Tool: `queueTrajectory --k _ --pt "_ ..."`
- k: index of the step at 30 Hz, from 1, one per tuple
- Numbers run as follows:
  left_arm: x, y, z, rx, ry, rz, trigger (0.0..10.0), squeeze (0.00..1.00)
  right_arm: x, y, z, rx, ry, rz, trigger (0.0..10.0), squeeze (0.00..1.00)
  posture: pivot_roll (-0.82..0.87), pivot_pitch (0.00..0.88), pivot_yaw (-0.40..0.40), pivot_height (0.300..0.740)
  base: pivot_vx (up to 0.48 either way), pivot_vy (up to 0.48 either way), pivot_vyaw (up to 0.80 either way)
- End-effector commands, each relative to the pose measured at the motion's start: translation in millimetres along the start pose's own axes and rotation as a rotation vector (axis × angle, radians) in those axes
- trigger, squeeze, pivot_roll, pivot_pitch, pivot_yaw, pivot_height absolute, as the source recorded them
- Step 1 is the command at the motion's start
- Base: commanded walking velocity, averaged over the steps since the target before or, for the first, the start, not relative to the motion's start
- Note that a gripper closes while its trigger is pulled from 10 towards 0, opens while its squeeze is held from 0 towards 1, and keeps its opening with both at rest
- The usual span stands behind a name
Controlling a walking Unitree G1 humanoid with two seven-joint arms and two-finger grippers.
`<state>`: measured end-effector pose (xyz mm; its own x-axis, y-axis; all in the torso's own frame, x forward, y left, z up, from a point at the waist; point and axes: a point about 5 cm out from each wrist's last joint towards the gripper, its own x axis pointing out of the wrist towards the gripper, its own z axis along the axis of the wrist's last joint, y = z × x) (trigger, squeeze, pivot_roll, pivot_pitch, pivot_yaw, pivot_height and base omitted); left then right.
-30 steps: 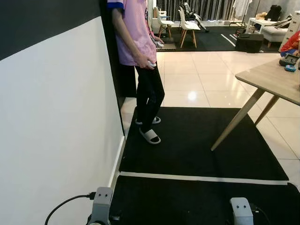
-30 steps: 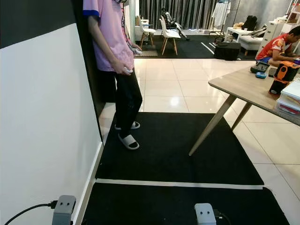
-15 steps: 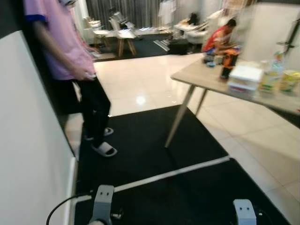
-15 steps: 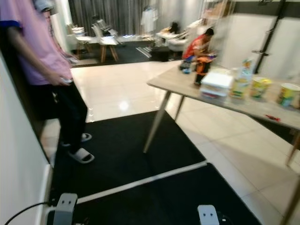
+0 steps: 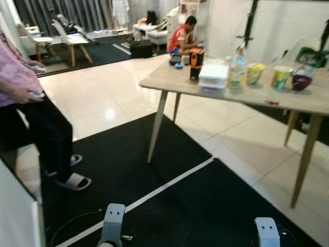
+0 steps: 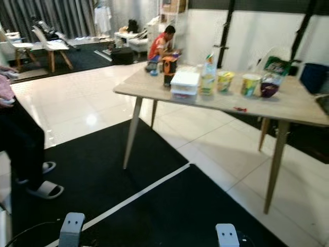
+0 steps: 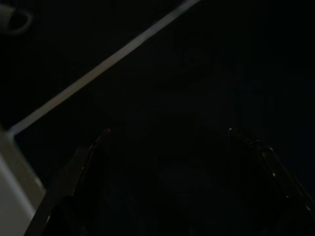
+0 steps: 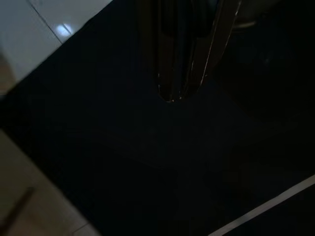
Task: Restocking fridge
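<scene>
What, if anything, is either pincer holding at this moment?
Nothing. The left pincer is open over the black mat, and the right pincer is shut with nothing between its fingers.

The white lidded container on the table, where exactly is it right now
In the head views, the white lidded container sits on the wooden table ahead and to the robot's right, near the table's left end, between the orange-and-black object and the bottle.

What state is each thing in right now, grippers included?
left gripper: jaws open, empty, hanging over the black mat
right gripper: jaws shut, empty, hanging over the mat
wooden table: upright, loaded with groceries
white lidded box: lid on
bottle: upright
two cups: upright
person in sandals: standing on the mat
</scene>
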<state>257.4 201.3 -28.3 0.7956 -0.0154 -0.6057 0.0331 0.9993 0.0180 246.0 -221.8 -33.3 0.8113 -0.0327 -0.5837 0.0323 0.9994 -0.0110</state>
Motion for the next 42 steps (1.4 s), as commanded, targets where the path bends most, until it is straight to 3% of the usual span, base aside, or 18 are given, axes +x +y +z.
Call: queueTrajectory --k 1,30,42 --pt "-1.9 1.0 -8.4 0.000 0.026 0.006 10.0 0.00 -2.0 2.4 -9.0 0.011 0.031 0.006 10.0 0.00 -0.09 0.103 0.032 0.734 0.000 0.000 -0.80" --pt "-0.6 -3.8 -2.1 0.026 -0.012 0.002 10.0 0.00 -1.3 1.6 -7.1 0.017 0.033 0.001 10.0 0.00 -0.10 0.114 0.032 0.734 0.000 0.000 -0.80" --pt "-0.9 -3.9 -4.0 -0.004 -0.009 0.008 10.0 0.00 -1.3 5.2 -8.3 0.004 0.037 0.024 10.0 0.00 -0.10 0.116 0.023 0.734 0.000 0.000 0.00"
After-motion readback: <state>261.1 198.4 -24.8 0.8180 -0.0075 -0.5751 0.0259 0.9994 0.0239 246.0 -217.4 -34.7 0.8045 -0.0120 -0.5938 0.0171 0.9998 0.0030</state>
